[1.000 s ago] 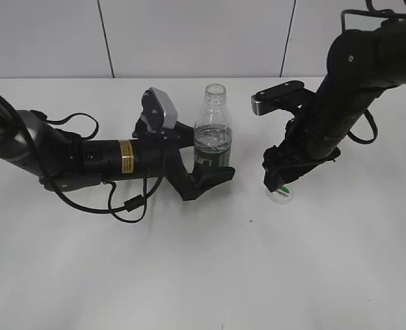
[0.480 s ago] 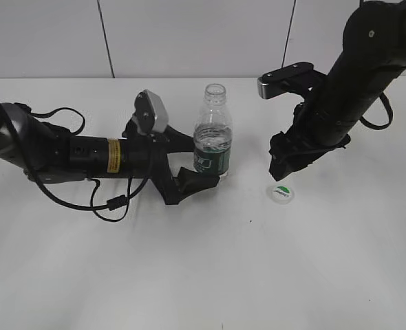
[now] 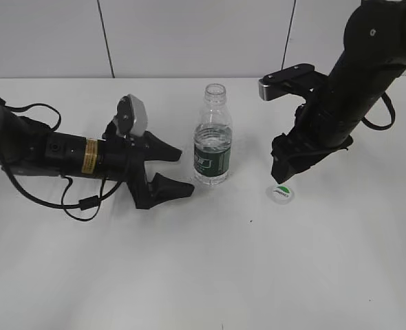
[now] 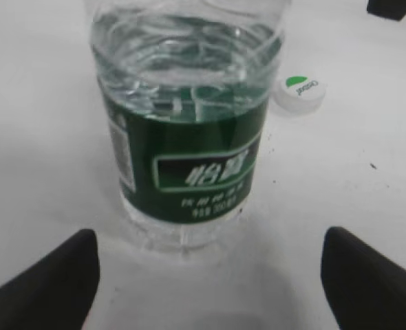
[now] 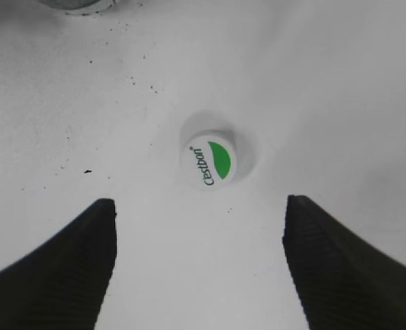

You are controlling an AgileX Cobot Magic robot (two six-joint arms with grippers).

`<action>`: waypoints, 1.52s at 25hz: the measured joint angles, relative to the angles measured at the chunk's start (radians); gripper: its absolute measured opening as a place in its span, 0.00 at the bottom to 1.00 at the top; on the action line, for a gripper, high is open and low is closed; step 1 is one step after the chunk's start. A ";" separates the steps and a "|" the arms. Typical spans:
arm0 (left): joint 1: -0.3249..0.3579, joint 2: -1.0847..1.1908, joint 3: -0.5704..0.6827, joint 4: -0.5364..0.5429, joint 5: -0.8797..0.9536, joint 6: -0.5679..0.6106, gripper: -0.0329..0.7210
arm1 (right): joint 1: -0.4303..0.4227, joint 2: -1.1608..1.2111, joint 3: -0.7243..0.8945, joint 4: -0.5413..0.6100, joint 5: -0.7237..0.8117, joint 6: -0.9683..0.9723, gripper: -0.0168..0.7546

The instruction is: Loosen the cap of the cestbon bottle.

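The cestbon bottle (image 3: pixel 212 136) stands upright and uncapped near the middle of the white table; its green label also shows in the left wrist view (image 4: pixel 184 144). The cap (image 3: pixel 281 193) lies on the table to the right of the bottle, green mark up; it also shows in the right wrist view (image 5: pixel 209 161) and in the left wrist view (image 4: pixel 299 91). My left gripper (image 3: pixel 177 170) is open and empty, just left of the bottle and apart from it. My right gripper (image 3: pixel 283 170) is open and empty, hovering just above the cap.
The table is white with small dark specks (image 5: pixel 87 171). A grey panelled wall (image 3: pixel 189 34) runs behind the table's far edge. Black cables (image 3: pixel 79 204) loop beside the left arm.
My left gripper has let go of the bottle and pulled back to the left. My right gripper has risen a little above the cap.
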 joint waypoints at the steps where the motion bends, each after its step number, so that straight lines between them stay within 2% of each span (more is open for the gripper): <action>1: 0.010 -0.003 0.000 0.023 0.004 -0.011 0.83 | 0.000 0.000 0.000 0.000 0.001 0.000 0.76; 4: 0.038 -0.032 0.000 0.089 0.009 -0.044 0.83 | 0.000 0.000 0.000 0.000 0.004 0.000 0.76; 9: 0.048 -0.130 0.000 0.109 0.131 -0.132 0.83 | 0.000 -0.002 0.000 -0.018 -0.010 0.000 0.76; 15: 0.048 -0.263 0.000 0.111 0.379 -0.178 0.83 | 0.000 -0.040 -0.001 -0.109 -0.075 0.000 0.76; 21: 0.048 -0.358 0.001 0.108 0.662 -0.358 0.83 | 0.000 -0.066 -0.062 -0.185 -0.082 0.000 0.76; 28: 0.048 -0.441 0.002 0.089 0.963 -0.398 0.83 | 0.000 -0.083 -0.177 -0.280 -0.050 0.042 0.76; 33: 0.048 -0.455 0.002 -0.037 1.249 -0.387 0.83 | 0.000 -0.086 -0.247 -0.392 0.017 0.116 0.76; 35: 0.049 -0.455 0.002 -0.124 1.350 -0.323 0.83 | 0.000 -0.086 -0.270 -0.450 0.050 0.161 0.76; 38: 0.050 -0.455 0.002 -0.315 1.430 -0.149 0.83 | 0.000 -0.087 -0.277 -0.519 0.097 0.234 0.76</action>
